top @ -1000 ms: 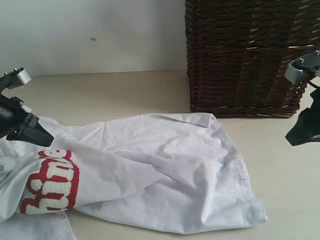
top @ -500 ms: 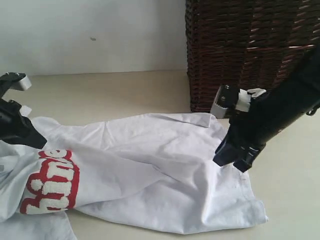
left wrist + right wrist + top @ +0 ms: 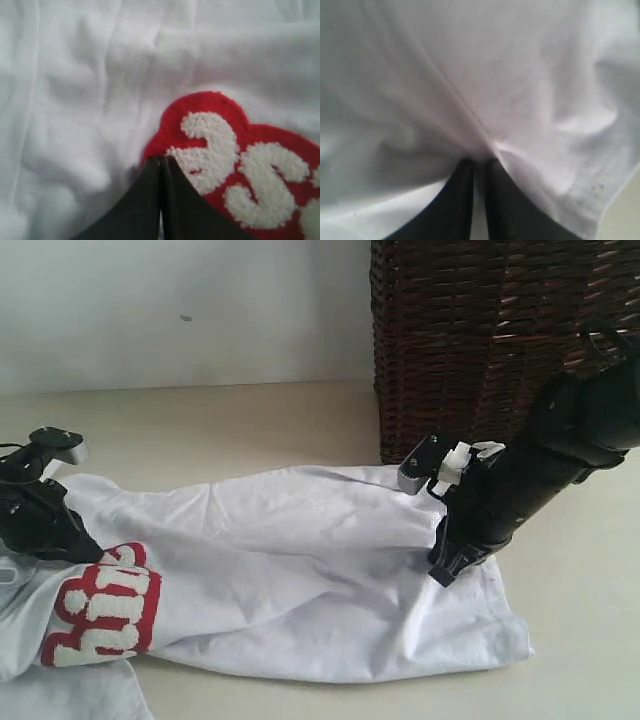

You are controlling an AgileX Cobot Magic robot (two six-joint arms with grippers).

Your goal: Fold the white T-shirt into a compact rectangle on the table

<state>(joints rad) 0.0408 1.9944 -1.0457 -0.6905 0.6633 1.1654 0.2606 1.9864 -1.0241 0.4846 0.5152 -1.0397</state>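
Across the broad, pale cream matte table (image 3: pixel 230 420) lay the soft white T-shirt (image 3: pixel 300 570), spread out crumpled and lengthwise, its body running from the near left corner toward the right. Its hem end sat at the right, near the front edge, and one upper corner reached almost to the foot of the tall dark brown wicker basket (image 3: pixel 480 340), which stood at the back right against a plain whitish wall (image 3: pixel 180 300). The fuzzy white lettering outlined in red (image 3: pixel 100 610) showed at the left end of the shirt, rumpled and partly turned under.

From where I stood, the left gripper (image 3: pixel 80 548) was down on the cloth just above that lettering. Its wrist camera showed the black left gripper (image 3: pixel 160 162) with its fingers pressed tight together, touching the cloth at the rim of the red patch (image 3: pixel 235 165).

Over on the right, the dark arm reached in from beside the basket and the right gripper (image 3: pixel 445 570) met the shirt near its right end. Close up, the right gripper (image 3: pixel 480 165) stood nearly closed, a ridge of white fabric caught between its two black fingers, with creases fanning away from the pinch.
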